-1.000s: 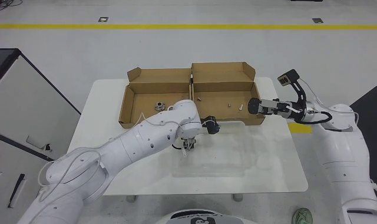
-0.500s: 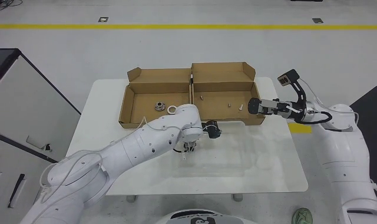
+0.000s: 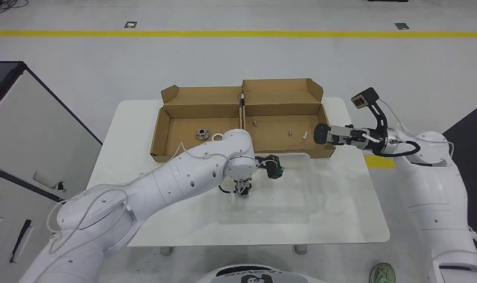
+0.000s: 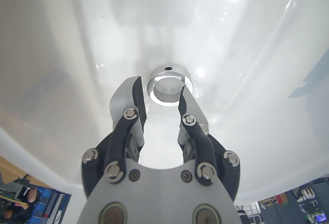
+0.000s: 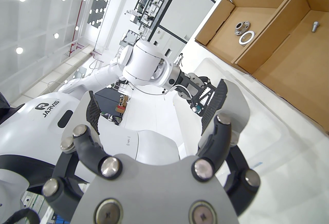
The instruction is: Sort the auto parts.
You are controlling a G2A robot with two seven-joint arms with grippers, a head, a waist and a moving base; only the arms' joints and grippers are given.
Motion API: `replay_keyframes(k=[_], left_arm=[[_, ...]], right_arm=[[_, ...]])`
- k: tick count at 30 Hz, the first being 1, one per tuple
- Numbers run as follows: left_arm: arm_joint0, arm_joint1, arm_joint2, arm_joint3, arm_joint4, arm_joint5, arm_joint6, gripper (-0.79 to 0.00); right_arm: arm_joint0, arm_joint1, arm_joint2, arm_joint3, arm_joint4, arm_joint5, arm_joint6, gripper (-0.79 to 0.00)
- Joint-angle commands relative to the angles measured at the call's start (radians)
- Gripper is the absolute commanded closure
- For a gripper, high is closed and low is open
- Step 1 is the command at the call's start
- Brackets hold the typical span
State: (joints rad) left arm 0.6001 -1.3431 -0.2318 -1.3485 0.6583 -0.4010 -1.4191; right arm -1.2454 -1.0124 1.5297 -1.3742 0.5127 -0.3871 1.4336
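Observation:
A silver metal collar ring (image 4: 171, 73) lies on the floor of the clear plastic tray (image 3: 298, 208). My left gripper (image 4: 160, 86) points down into the tray, open, with the ring between its fingertips; one pad (image 4: 183, 99) overlaps the ring's rim. From above, the left gripper (image 3: 240, 188) is at the tray's left part. My right gripper (image 3: 319, 133) hangs open and holds nothing beside the right cardboard box (image 3: 283, 126); its own view shows the right gripper (image 5: 156, 99) facing the left arm.
Two open cardboard boxes stand at the table's back. The left box (image 5: 223, 29) holds a flange (image 5: 242, 27) and a flat washer (image 5: 247, 37). The right box holds small bolts (image 3: 305, 134), including a bolt (image 5: 314, 26). The table edge is in front of the tray.
My left wrist has turned and shifted slightly to the right over the tray, the gripper staying low by the ring. The right arm has not moved.

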Motion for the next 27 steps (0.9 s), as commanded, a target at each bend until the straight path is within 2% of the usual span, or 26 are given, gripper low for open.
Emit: replay_keyframes(k=[1,8,27], left_arm=[[-0.004,0.002,-0.002,-0.003,0.013,0.005,-0.005,-0.314],[0.003,0.003,-0.011,0.007,0.036,0.0,0.005,-0.317],[-0.017,-0.03,0.024,0.102,-0.019,-0.055,0.055,-0.28]], right_arm=[[0.0,0.0,0.0,0.0,0.0,0.0,0.0,-0.785],[0.0,0.0,0.0,0.0,0.0,0.0,0.0,-0.785],[0.0,0.0,0.0,0.0,0.0,0.0,0.0,-0.785]])
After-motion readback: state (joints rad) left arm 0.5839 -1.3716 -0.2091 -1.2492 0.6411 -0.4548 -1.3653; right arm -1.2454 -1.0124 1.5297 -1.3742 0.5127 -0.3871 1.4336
